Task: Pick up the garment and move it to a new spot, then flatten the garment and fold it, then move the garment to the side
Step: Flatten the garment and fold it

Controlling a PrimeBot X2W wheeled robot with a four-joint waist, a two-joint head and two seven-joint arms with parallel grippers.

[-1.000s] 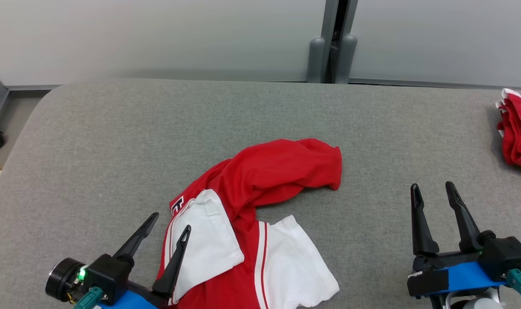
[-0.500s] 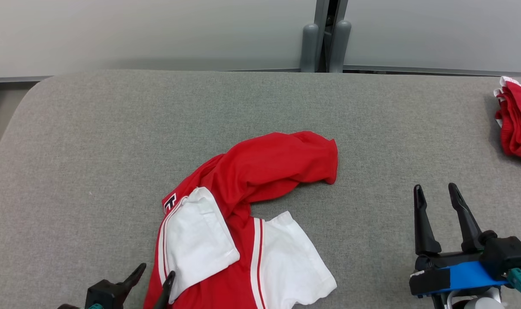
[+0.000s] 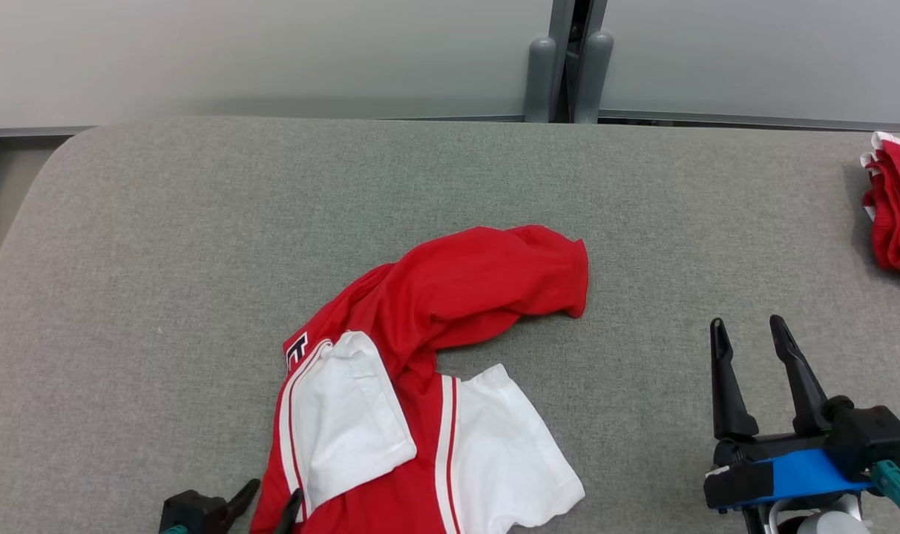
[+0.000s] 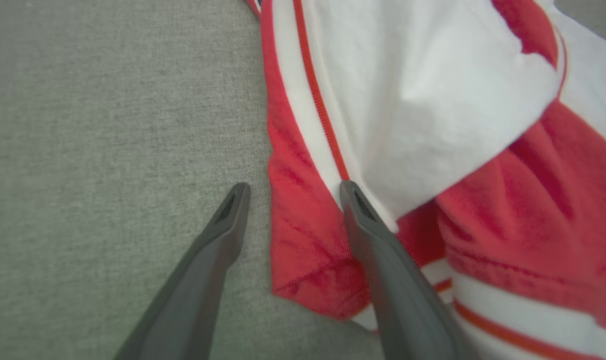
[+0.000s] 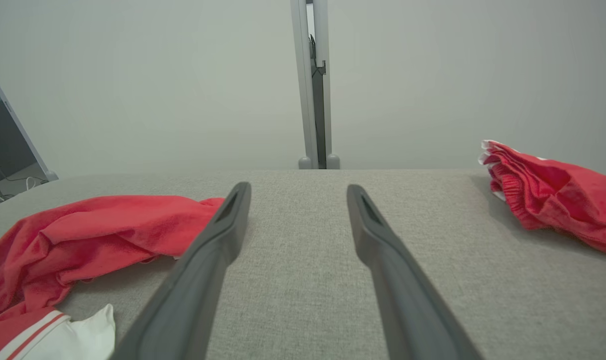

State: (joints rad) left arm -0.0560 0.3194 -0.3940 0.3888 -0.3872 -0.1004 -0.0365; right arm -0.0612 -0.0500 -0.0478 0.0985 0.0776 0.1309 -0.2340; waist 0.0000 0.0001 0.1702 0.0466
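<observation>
Since garment is soft, light, limp cloth, crumpled mid-table, I expect sagging and bunching when lifted. My left fingers spread wide, empty, straddle red edge near corner: good pinch spot. My right fingers spread wide, empty, over bare table.

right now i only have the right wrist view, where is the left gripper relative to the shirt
observer: the left gripper is at the garment's near left edge, one finger over the grey surface, the other over red and white cloth
operator: has it got hold of any cloth
observer: no, its jaws stand wide; in the left wrist view the garment's red edge lies between them, nothing pinched
operator: any marking i could use as a reference
observer: yes, in the head view a dark letter mark sits on the red beside the white sleeve
</observation>
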